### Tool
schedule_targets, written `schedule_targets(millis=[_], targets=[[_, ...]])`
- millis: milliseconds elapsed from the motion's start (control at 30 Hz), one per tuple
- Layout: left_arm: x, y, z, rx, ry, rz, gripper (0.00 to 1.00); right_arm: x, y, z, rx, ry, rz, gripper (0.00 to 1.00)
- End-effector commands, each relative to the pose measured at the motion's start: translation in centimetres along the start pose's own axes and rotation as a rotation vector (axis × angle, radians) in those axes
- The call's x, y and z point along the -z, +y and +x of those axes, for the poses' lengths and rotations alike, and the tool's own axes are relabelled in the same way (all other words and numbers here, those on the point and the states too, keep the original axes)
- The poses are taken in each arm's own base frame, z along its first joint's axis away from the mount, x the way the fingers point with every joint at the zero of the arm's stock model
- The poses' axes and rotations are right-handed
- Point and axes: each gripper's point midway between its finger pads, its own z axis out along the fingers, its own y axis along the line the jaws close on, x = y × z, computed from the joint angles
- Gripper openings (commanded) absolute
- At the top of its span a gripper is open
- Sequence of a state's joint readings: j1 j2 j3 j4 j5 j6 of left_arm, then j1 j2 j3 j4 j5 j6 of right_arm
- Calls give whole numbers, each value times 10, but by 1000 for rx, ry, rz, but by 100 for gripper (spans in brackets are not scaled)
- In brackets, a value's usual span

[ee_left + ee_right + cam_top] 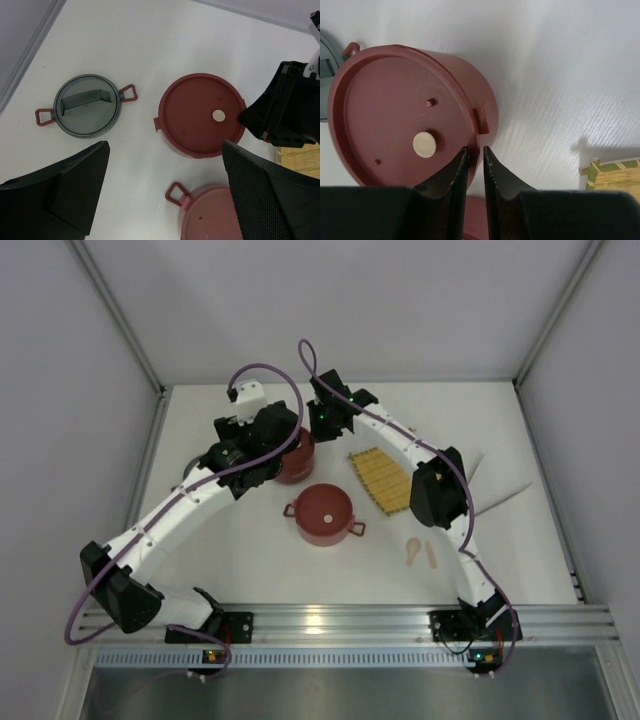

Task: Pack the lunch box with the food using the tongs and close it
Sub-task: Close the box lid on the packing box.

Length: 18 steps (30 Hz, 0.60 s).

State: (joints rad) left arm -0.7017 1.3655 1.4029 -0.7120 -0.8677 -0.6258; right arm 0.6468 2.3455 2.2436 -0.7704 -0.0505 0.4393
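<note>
1. Lunch box tier [297, 466], dark red, lid on: far centre of the table [240, 540], under both wrists.
2. Second tier [323, 515], lidded, nearer me.
3. Grey round piece [86, 105] with red side handles: plain from the left wrist, only a sliver overhead.
4. Cream disc [424, 144] on the far lid.
5. Left gripper [165, 150]: fingers wide apart, holding nothing.
6. Right gripper [475, 155]: fingers almost together at that lid's rim; I cannot tell whether they pinch it.
7. Yellow mat [382, 480], and right of it, overhead only, a pale thin V, probably the tongs [505, 497].
</note>
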Motion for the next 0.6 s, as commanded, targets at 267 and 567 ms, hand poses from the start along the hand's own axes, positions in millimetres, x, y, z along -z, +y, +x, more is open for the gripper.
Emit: schedule_targets(millis=[267,567], targets=[[-34,10,23,12,38,-119,99,15,-19,12,40,53,72,24],[-70,14,63,18,114,-200,99,14,-27,12,61,52,107,28]])
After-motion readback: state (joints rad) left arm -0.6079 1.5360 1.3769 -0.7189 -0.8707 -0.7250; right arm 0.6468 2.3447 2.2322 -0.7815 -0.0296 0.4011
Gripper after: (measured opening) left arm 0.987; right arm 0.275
